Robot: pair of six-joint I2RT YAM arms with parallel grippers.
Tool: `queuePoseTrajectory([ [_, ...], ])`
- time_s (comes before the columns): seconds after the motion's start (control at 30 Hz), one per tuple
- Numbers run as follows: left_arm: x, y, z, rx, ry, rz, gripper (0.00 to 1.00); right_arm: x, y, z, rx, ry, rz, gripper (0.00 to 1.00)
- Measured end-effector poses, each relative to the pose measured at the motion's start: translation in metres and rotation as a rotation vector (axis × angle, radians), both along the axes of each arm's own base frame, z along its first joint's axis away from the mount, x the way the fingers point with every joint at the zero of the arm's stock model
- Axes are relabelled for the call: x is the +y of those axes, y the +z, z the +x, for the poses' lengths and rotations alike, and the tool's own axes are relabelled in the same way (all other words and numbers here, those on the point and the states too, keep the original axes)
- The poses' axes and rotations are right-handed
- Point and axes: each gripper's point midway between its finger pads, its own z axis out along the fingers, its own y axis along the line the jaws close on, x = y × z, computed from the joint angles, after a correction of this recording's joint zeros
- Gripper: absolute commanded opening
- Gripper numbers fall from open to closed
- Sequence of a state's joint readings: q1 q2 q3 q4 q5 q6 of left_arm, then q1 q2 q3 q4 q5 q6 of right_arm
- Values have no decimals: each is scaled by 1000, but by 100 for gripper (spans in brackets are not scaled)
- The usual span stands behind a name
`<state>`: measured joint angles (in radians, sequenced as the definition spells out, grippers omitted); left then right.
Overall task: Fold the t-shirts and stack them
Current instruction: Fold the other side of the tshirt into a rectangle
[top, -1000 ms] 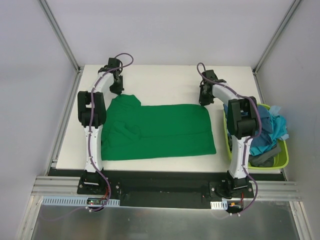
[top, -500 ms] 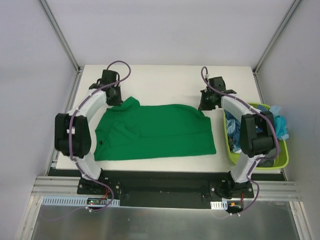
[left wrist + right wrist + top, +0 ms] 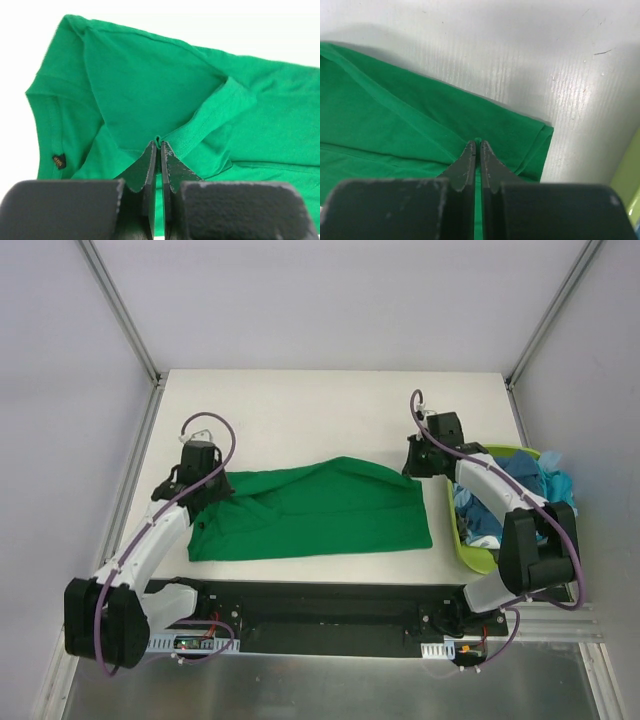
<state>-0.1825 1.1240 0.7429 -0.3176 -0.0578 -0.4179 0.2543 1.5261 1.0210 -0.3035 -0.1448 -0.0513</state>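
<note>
The bright green t-shirt (image 3: 315, 510) lies on the white table, its far edge lifted and folded toward me. My left gripper (image 3: 203, 483) is shut on the shirt's far left edge near the collar; the left wrist view shows the jaws (image 3: 158, 146) pinching green cloth (image 3: 150, 85) beside a sleeve hem. My right gripper (image 3: 416, 462) is shut on the shirt's far right corner; the right wrist view shows the jaws (image 3: 477, 145) pinching a fold of green cloth (image 3: 395, 120). Dark teal-blue and light turquoise t-shirts (image 3: 525, 490) are heaped in the basket at the right.
The lime-green plastic basket (image 3: 470, 545) stands at the table's right edge beside the right arm. Bare white table (image 3: 320, 410) lies beyond the shirt. Grey walls and metal frame posts surround the table.
Both grippers have moved toward me, pulling the shirt's far edge over the shirt. The left arm has swung out to the left and low; the shirt's far half is now folded forward.
</note>
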Motion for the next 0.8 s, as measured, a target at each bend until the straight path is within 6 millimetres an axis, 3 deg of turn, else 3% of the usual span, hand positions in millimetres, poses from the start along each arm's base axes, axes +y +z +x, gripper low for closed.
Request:
queuePoseTrajectory([
  [0.23,18,21,-16,-139,139,-17,0,-5,3,-3,-15,11,-21,2],
  [0.47,32,42,-18,-235,238,-24,0,-19,-1,-4,3,-18,-45,4],
  [0.8,46,22,-38,-210,372,-42,0,-25,-15,-4,43,-35,-60,6],
])
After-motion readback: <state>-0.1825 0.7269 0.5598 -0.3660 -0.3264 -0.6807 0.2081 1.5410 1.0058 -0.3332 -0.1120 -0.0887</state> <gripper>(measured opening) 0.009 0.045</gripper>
